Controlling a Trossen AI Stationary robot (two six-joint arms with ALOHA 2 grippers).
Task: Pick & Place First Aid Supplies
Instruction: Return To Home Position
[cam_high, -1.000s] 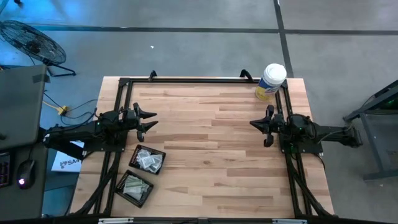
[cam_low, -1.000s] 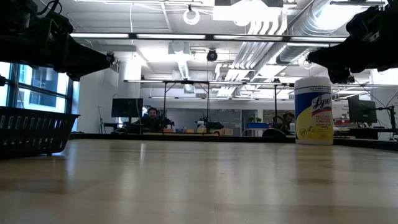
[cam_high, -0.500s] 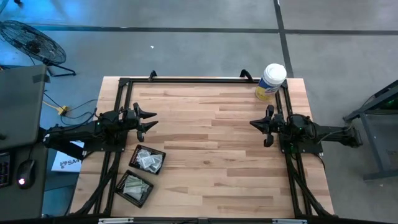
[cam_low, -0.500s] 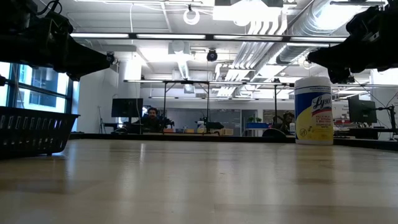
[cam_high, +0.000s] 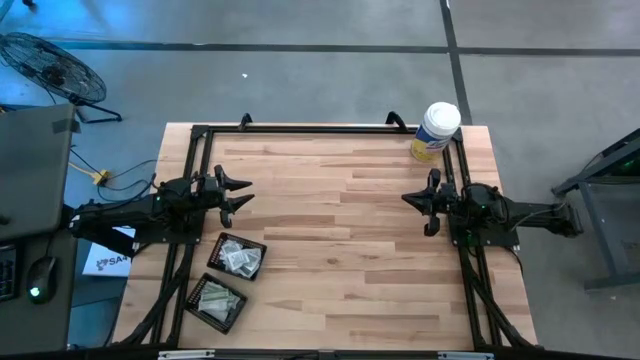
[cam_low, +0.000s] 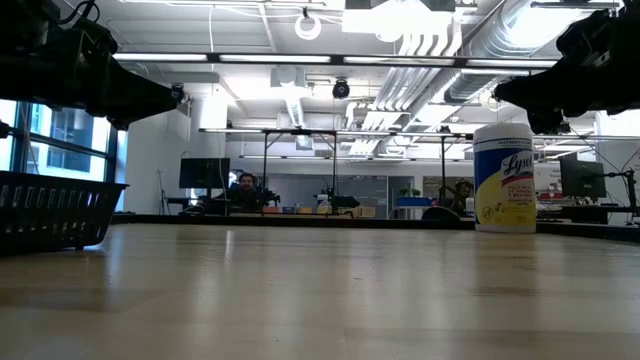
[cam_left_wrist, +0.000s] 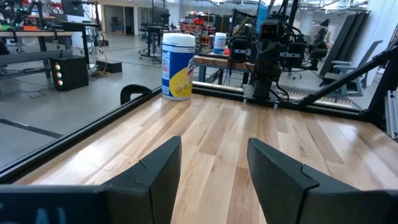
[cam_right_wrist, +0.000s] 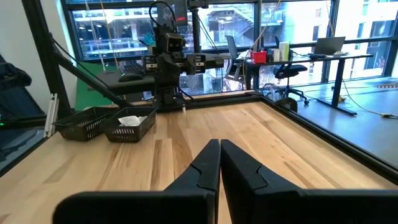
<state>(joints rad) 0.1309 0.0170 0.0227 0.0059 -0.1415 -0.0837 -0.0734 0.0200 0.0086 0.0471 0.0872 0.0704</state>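
1. Pale wooden planks form the table (cam_high: 340, 235), which is edged by a black frame (cam_high: 300, 128) and stands on a grey floor. The low view looks across it into a large workshop, where one person (cam_low: 243, 187) sits far back.
2. By count, the high view shows two dark arms, two grippers, two black mesh trays and one white canister (cam_high: 436, 131) with a yellow label.
3. Both trays sit on the table's left side, just beside each other and close to the left arm's rail.
4. The first aid supplies lie in these trays. The far tray (cam_high: 262, 247), nearer the left gripper, holds a small heap of white-grey packets (cam_high: 240, 260).
5. The near tray (cam_high: 240, 297), closer to the table's front edge, holds a layer of pale green and white packets (cam_high: 213, 300). The packets overlap too much in either tray for an exact count.
6. The canister stands upright at the far right corner of the table, well apart from both trays.
7. The left gripper (cam_high: 246, 193) hangs above the table's left edge at mid-depth. Its jaws are spread apart with nothing between them, and its wrist view shows bare wood through the gap.
8. The right gripper (cam_high: 405, 199) hangs opposite, above the right edge. Its jaws are pressed together and hold nothing.
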